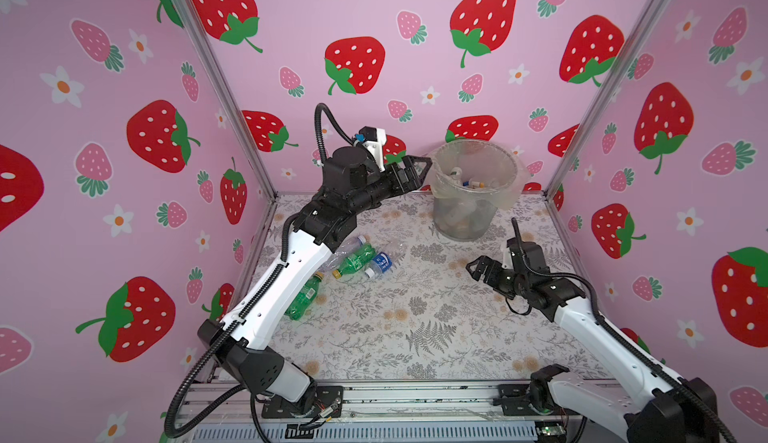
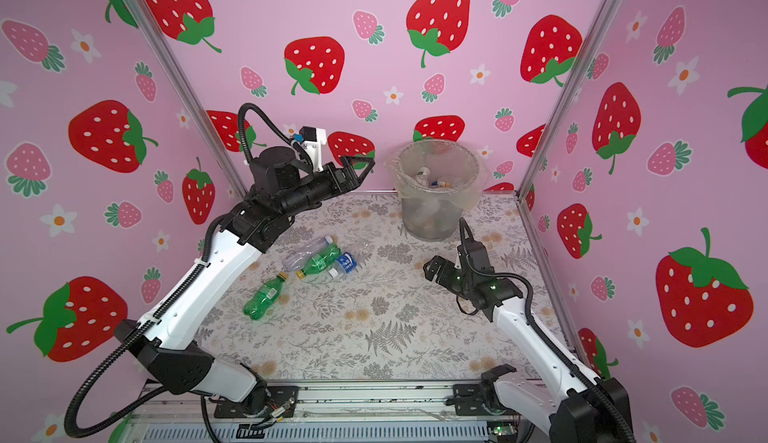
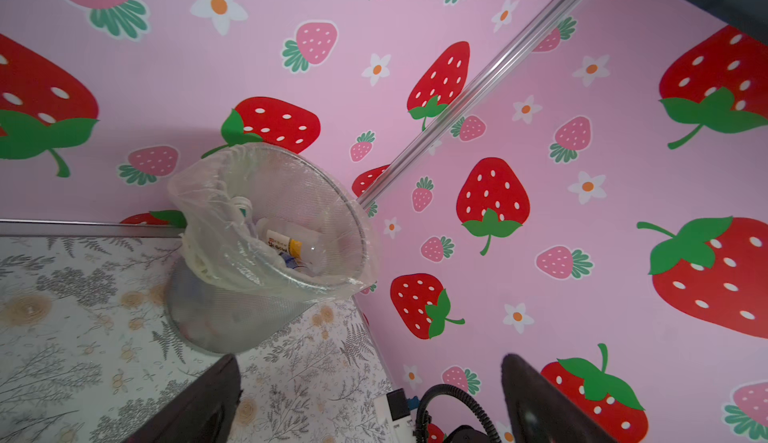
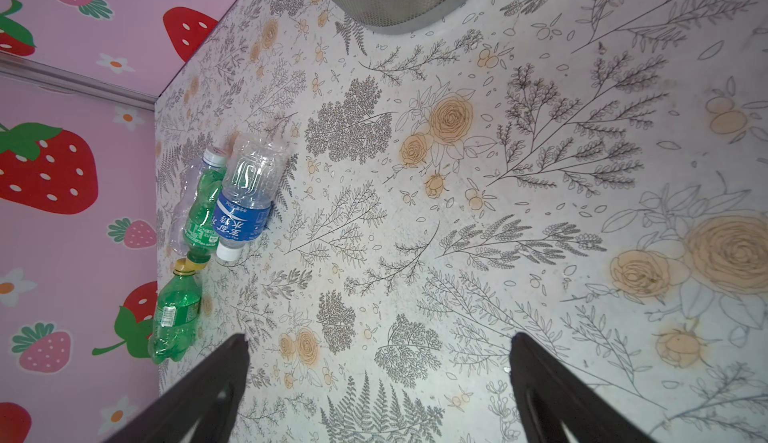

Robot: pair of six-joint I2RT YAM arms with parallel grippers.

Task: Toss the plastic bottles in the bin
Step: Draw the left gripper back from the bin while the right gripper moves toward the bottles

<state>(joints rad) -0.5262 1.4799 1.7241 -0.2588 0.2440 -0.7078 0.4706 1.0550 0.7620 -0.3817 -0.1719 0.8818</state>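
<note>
Where they lie clustered, plastic bottles [image 2: 320, 261], green, clear, blue-labelled

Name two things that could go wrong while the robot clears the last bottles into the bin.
1. The open left pincer hangs right beside the mesh bin. A careless swing might snag its plastic liner or tip it over.
2. The blue-label bottle, a green bottle and a clear bottle lie pressed together. Gripping one could roll the others away.
</note>
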